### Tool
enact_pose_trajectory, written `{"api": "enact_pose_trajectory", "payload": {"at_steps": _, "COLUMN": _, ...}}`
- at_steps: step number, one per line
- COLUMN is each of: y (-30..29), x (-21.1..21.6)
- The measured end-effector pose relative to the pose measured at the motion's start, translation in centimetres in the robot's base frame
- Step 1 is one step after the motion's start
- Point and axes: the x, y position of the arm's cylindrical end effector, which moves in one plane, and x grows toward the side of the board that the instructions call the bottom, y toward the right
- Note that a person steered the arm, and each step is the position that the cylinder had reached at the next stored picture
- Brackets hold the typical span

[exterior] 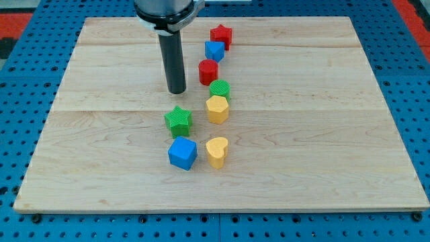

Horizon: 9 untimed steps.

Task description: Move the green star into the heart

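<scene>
The green star (pixel 178 120) sits a little toward the view's left of the worktop's (pixel 336 168) middle, well clear of every edge and corner. The yellow heart (pixel 217 151) lies near it, toward the view's bottom and right, with a narrow strip of bare wood between the two. A blue cube (pixel 182 153) sits just below the green star, toward the worktop's bottom edge, close beside the yellow heart on the heart's left but apart from it; it crowds the lower side of the gap between star and heart. Just to the star's right stands a yellow block (pixel 217 109) of rounded, many-sided shape, directly above the heart, and a green round block (pixel 220 89) touches or nearly touches it on its upper side. Farther toward the top edge the line of blocks runs on: a red round block (pixel 208 71), then a blue block (pixel 214 50), then a red star (pixel 221 35) nearest the top edge. My tip (pixel 176 91) rests on the wood above the green star, toward the top edge, apart from it and to the left of the red block and the green round block, touching none of them. The arm carries no claw, only the dark rod, so there is no opening to report.
</scene>
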Motion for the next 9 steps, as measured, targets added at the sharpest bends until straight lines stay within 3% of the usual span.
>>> {"api": "enact_pose_trajectory", "payload": {"at_steps": 1, "y": -3.2, "x": 0.0}}
{"api": "enact_pose_trajectory", "payload": {"at_steps": 3, "y": -4.1, "x": 2.0}}
{"api": "enact_pose_trajectory", "payload": {"at_steps": 5, "y": 0.4, "x": 5.8}}
{"api": "enact_pose_trajectory", "payload": {"at_steps": 8, "y": -0.3, "x": 7.2}}
{"api": "enact_pose_trajectory", "payload": {"at_steps": 9, "y": 3.8, "x": 7.4}}
